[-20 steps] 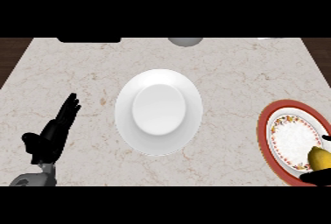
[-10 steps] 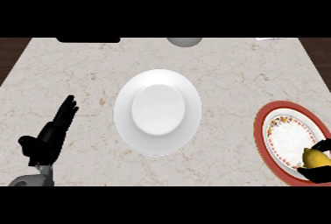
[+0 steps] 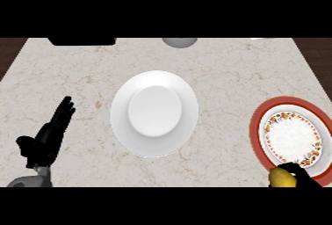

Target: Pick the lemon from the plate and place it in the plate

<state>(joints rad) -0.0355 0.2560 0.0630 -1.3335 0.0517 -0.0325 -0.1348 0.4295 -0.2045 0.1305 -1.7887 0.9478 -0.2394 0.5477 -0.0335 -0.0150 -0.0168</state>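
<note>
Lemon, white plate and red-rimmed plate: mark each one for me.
lemon (image 3: 279,177), head view, its yellow body.
white plate (image 3: 153,143), head view, bare lower rim.
red-rimmed plate (image 3: 257,125), head view, red left rim.

I'm looking steeply down at the table (image 3: 233,74), a pale marble-patterned top, cream with thin brownish veins running across it. Its surface narrows toward the far edge, and beyond its left and right sides I see strips of dark brown floor (image 3: 12,50). Along the far edge sits a flat black object (image 3: 81,41), cut off by the frame so I cannot tell what it is. Just right of it a rounded grey object (image 3: 179,42) is also partly cropped. At the far right edge a small pale sliver (image 3: 262,38) peeks in, too little to identify. The light is even and soft.
</note>
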